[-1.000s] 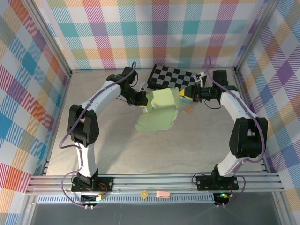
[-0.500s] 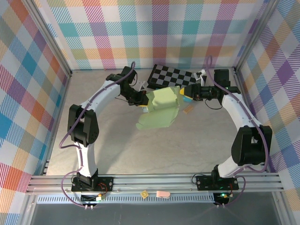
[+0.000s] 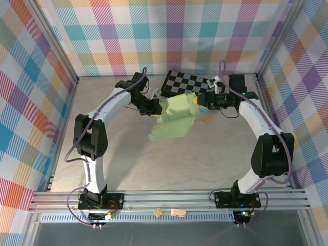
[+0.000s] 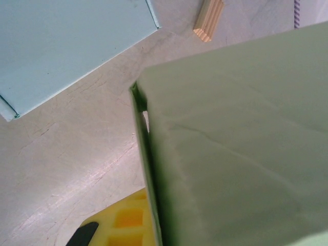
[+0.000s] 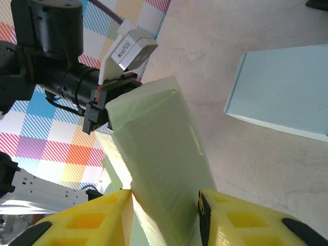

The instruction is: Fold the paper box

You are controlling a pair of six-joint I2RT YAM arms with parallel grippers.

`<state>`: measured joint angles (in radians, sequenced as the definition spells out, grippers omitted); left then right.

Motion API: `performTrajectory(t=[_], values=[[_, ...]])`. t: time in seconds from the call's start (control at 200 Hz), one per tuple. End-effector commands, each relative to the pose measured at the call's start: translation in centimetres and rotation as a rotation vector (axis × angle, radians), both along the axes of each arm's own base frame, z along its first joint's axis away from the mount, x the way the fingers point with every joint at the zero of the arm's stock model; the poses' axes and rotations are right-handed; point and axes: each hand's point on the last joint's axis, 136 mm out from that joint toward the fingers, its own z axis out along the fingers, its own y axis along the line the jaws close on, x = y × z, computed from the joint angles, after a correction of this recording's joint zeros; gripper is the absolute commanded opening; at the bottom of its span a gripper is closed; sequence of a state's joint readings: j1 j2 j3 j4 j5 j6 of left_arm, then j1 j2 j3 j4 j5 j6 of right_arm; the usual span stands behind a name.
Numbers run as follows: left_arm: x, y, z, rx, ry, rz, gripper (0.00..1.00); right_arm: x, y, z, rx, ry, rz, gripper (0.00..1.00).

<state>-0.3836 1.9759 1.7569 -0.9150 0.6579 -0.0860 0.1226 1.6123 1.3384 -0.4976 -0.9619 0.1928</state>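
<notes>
The pale green paper box (image 3: 175, 117) hangs half folded above the table's middle, held only by my left gripper. My left gripper (image 3: 158, 108) is shut on its left wall; in the left wrist view one yellow finger (image 4: 120, 223) lies flat against the paper's edge (image 4: 148, 169), and the other is hidden behind the sheet. My right gripper (image 3: 200, 102) is part open at the box's upper right part. In the right wrist view its two yellow fingers (image 5: 115, 212) are on either side of a green panel (image 5: 164, 159), with the gripper (image 5: 165, 210) part open around it.
A black-and-white checkerboard (image 3: 187, 82) lies at the back of the table. A small wooden block (image 3: 206, 119) rests just right of the box, also seen as the block (image 4: 209, 20). A pale blue flat sheet (image 5: 287, 92) lies on the table under the box.
My right gripper has moved a little left and toward the back, pushing the box's right side inward. The left arm has stayed put.
</notes>
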Motion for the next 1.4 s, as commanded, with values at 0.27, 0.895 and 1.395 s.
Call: performTrajectory(t=[0.27, 0.895, 1.395], values=[[-0.8, 0.4, 1.8, 0.03, -0.022, 0.013, 0.0, 0.3, 1.3, -0.9, -0.25, -0.108, -0.014, 0.38], [-2.2, -0.4, 2.5, 0.086, -0.067, -0.029, 0.0, 1.5, 3.2, -4.0, -0.599, -0.184, -0.082, 0.33], [-2.5, -1.2, 2.8, 0.099, -0.076, -0.037, 0.0, 2.6, 2.6, -6.5, -0.98, -0.212, -0.259, 0.0]])
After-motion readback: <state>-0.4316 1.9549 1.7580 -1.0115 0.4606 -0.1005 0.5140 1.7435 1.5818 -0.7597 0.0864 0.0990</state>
